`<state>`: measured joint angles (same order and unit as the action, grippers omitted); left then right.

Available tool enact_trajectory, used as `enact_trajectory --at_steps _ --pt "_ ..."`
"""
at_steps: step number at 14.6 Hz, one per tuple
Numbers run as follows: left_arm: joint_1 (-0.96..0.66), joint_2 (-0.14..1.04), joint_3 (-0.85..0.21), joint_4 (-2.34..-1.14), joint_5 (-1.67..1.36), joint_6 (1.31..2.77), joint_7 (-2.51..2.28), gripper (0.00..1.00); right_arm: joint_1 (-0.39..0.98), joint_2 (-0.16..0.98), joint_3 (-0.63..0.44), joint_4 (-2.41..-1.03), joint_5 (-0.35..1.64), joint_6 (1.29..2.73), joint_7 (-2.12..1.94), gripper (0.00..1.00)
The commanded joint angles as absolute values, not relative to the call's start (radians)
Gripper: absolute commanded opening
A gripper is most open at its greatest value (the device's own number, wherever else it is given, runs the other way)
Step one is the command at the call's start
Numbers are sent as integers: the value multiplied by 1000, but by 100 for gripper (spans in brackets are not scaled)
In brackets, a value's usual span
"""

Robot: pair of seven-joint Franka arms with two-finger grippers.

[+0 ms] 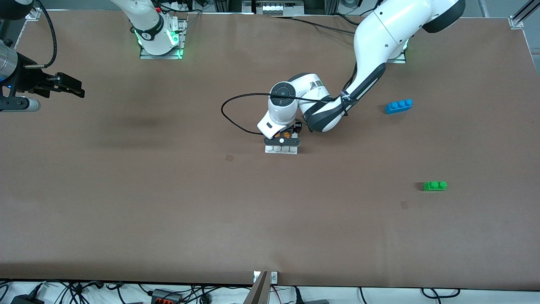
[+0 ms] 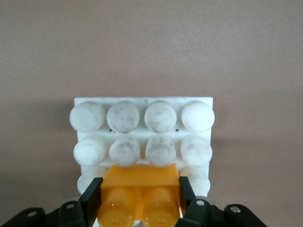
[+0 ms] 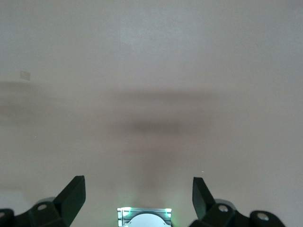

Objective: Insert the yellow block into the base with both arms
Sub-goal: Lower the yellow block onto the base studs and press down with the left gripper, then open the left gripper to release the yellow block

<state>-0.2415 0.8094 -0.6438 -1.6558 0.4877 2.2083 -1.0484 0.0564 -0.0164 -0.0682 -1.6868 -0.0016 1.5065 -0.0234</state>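
The white studded base (image 1: 280, 149) lies mid-table. My left gripper (image 1: 282, 139) is low over it, shut on the yellow block (image 1: 287, 135). In the left wrist view the yellow block (image 2: 139, 182) sits between the black fingers (image 2: 90, 198) of the left gripper (image 2: 138, 195), studs toward the camera, against the base (image 2: 142, 101) at the rows of studs farther from the front camera. I cannot tell whether it is pressed in. My right gripper (image 1: 74, 89) waits open and empty in the air at the right arm's end of the table; the right gripper (image 3: 138, 189) looks on bare table.
A blue three-stud brick (image 1: 398, 106) and a green two-stud brick (image 1: 435, 185) lie toward the left arm's end, the green one nearer the front camera. A black cable (image 1: 228, 114) loops beside the left wrist. The right arm's mount (image 3: 144, 216) shows between its fingers.
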Motion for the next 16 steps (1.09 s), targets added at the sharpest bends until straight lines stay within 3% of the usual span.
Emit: enact_trajectory --at_steps 1,2,4,9,16 --pt "-239 822 -647 -1647 518 2210 -1068 66 58 -18 -72 -1675 15 1482 -40 100" --pt "-239 821 -647 -1647 518 2209 -1069 68 58 -18 -72 -1675 15 1482 -40 100" --pt "-230 810 -653 -1637 512 2195 -1074 99 58 -17 -72 -1675 15 1485 -48 100" --pt "-134 764 -744 -1554 494 1990 -1045 100 61 -17 -71 -1677 15 1480 -60 100" --pt "78 686 -764 -1546 489 1934 -844 100 61 -17 -71 -1678 18 1462 -121 100"
